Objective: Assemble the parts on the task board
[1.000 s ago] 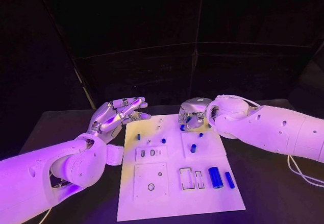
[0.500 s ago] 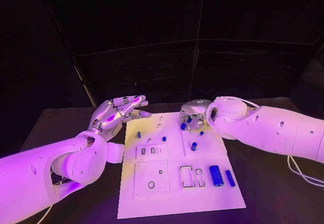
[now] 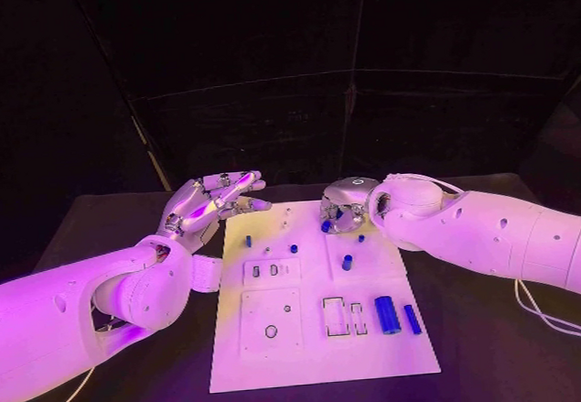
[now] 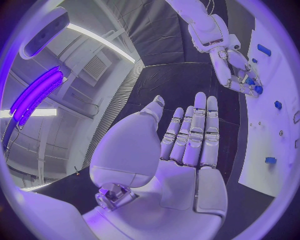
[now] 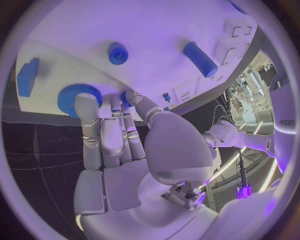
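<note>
The white task board point(image 3: 261, 368) lies in the middle of the black table. My right hand point(image 3: 345, 206) is bent down over the board's far right part, and in the right wrist view its thumb and a finger pinch a small blue part point(image 5: 125, 98) beside a blue toothed wheel point(image 5: 77, 96). My left hand point(image 3: 214, 200) hovers open, fingers spread, above the board's far left corner, holding nothing. A thick blue cylinder point(image 3: 386, 315) and a thin blue pin point(image 3: 411, 320) lie near the board's right edge.
Small blue pieces point(image 3: 347, 263) point(image 3: 293, 249) point(image 3: 248, 242) stand in the board's far half. The right wrist view also shows a blue round peg point(image 5: 117, 52), a blue cylinder point(image 5: 200, 59) and a blue block point(image 5: 27, 77). Dark table surrounds the board.
</note>
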`<state>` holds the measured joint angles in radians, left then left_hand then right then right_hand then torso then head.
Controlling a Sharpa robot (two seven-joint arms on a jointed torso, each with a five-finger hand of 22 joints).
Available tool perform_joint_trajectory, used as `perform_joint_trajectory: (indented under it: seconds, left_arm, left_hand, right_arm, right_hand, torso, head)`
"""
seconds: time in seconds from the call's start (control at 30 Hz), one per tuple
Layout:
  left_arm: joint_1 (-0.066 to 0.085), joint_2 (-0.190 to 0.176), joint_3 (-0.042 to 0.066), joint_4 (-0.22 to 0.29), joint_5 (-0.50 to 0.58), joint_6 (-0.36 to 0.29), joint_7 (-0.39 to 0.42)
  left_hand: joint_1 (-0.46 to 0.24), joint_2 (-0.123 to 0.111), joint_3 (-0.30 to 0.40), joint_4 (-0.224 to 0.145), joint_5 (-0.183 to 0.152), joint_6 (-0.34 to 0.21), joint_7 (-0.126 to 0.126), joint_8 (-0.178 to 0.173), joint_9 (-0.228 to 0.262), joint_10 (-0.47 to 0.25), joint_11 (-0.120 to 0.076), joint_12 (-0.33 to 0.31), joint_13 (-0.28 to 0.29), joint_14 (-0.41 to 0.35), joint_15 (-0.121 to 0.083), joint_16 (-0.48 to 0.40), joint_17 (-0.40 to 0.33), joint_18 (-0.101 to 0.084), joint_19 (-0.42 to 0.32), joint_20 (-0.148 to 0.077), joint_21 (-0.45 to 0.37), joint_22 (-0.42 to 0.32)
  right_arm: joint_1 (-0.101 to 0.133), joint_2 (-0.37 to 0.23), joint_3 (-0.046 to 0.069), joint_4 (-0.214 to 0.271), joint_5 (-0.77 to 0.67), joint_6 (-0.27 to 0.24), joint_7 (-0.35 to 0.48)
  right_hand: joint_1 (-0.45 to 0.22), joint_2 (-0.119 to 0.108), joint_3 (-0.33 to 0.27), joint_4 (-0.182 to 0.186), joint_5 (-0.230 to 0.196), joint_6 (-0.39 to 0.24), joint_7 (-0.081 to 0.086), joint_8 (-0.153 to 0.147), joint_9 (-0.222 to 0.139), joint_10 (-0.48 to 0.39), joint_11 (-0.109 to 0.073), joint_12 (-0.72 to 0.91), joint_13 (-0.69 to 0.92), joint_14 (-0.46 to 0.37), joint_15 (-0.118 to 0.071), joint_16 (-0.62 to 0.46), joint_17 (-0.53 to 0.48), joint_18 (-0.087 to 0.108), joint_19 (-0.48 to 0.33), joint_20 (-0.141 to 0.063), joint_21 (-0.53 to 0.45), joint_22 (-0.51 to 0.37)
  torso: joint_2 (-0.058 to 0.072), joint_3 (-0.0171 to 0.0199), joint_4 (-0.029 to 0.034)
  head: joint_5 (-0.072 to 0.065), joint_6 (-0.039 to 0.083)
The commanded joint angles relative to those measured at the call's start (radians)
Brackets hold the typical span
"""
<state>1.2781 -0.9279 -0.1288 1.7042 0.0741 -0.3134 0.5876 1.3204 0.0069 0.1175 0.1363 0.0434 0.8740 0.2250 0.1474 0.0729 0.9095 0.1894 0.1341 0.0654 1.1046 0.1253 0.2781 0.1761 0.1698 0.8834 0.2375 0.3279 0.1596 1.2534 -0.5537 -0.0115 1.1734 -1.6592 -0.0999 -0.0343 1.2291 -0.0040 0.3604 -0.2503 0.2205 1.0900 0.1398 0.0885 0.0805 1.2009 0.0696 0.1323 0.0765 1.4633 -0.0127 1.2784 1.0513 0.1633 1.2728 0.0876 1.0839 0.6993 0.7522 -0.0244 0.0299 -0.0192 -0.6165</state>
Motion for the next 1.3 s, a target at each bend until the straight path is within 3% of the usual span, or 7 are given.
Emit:
perform_joint_trajectory:
  seconds: [0.03, 0.3, 0.53, 0.77, 1.07, 1.3]
  left_arm:
    - [0.001, 0.0, 0.0, -0.001, -0.009, 0.012, 0.004]
    - [0.001, 0.0, 0.0, -0.003, -0.009, 0.012, 0.0]
    - [0.001, -0.001, 0.0, -0.004, -0.009, 0.012, -0.002]
    - [0.001, -0.002, 0.0, -0.005, -0.009, 0.012, -0.003]
    - [0.001, -0.001, 0.0, -0.007, -0.009, 0.012, -0.003]
    - [0.001, 0.0, 0.0, -0.006, -0.009, 0.012, -0.002]
  left_hand:
    - [0.0, 0.014, -0.006, -0.002, 0.004, 0.008, 0.021, -0.005, -0.001, 0.01, 0.0, -0.005, -0.001, 0.005, 0.001, -0.005, 0.002, 0.012, 0.007, -0.001, 0.0, -0.001]
    - [0.0, 0.014, -0.006, -0.003, 0.004, 0.008, 0.021, -0.006, -0.001, 0.01, 0.0, -0.006, -0.001, 0.006, 0.001, -0.005, 0.002, 0.012, 0.007, -0.001, 0.0, -0.001]
    - [0.0, 0.015, -0.007, -0.003, 0.004, 0.008, 0.021, -0.006, -0.001, 0.01, 0.001, -0.006, -0.001, 0.006, 0.001, -0.006, 0.002, 0.012, 0.008, -0.001, 0.0, -0.002]
    - [0.0, 0.015, -0.007, -0.004, 0.004, 0.007, 0.022, -0.007, -0.002, 0.009, 0.001, -0.008, -0.002, 0.006, 0.001, -0.006, 0.002, 0.012, 0.008, -0.001, 0.0, -0.002]
    - [0.0, 0.015, -0.007, -0.004, 0.004, 0.007, 0.022, -0.007, -0.002, 0.009, 0.001, -0.008, -0.002, 0.006, 0.001, -0.006, 0.002, 0.012, 0.008, -0.001, 0.0, -0.002]
    - [0.0, 0.017, -0.007, -0.005, 0.004, 0.006, 0.022, -0.009, -0.003, 0.008, 0.001, -0.01, -0.002, 0.007, 0.002, -0.007, 0.003, 0.012, 0.009, -0.001, 0.0, -0.002]
  right_arm:
    - [0.002, -0.003, 0.001, 0.004, 0.011, -0.082, 0.019]
    - [0.002, -0.006, 0.001, 0.012, 0.019, -0.122, 0.017]
    - [0.002, -0.007, 0.001, 0.018, 0.03, -0.153, 0.016]
    - [0.002, -0.004, 0.001, 0.027, 0.047, -0.212, -0.002]
    - [0.002, 0.058, 0.002, -0.038, 0.053, -0.243, -0.022]
    - [0.002, 0.108, 0.003, -0.089, 0.065, -0.24, -0.016]
  right_hand:
    - [0.0, 0.007, 0.005, 0.001, -0.008, 0.009, 0.001, 0.004, 0.002, 0.01, -0.002, 0.006, 0.002, 0.029, -0.005, 0.005, 0.002, -0.012, 0.005, -0.002, 0.004, 0.002]
    - [-0.008, -0.007, 0.007, 0.006, -0.013, 0.002, 0.003, -0.004, -0.002, 0.006, 0.0, 0.005, 0.001, 0.028, -0.005, 0.007, 0.001, -0.013, 0.005, -0.003, 0.011, 0.008]
    - [-0.01, -0.004, 0.011, 0.012, -0.014, 0.007, 0.001, -0.004, -0.002, 0.009, -0.001, 0.007, 0.002, 0.028, -0.005, 0.009, 0.003, -0.013, 0.004, -0.002, 0.013, 0.009]
    - [-0.01, 0.0, 0.017, 0.019, -0.013, 0.017, -0.002, 0.0, 0.0, 0.018, -0.005, 0.013, 0.004, 0.028, -0.007, 0.013, 0.007, -0.013, 0.003, -0.004, 0.016, 0.012]
    - [-0.015, 0.0, 0.018, 0.026, -0.016, 0.02, -0.002, 0.0, 0.0, 0.021, -0.005, 0.015, 0.005, 0.029, -0.008, 0.015, 0.008, -0.014, 0.004, -0.005, 0.019, 0.016]
    - [-0.015, 0.0, 0.019, 0.026, -0.017, 0.02, -0.002, 0.0, 0.0, 0.021, -0.005, 0.015, 0.005, 0.029, -0.008, 0.016, 0.009, -0.014, 0.004, -0.005, 0.019, 0.015]
  torso:
    - [0.001, -0.0005, 0.0004]
    - [0.002, -0.001, 0.0012]
    - [0.003, -0.0007, 0.0006]
    - [0.003, -0.002, 0.0011]
    - [0.006, -0.0016, 0.0043]
    - [0.012, -0.0042, 0.0107]
  head:
    - [0.001, 0.0]
    - [0.0, 0.003]
    - [0.001, 0.004]
    - [0.002, 0.014]
    - [0.008, 0.02]
    - [0.006, 0.023]
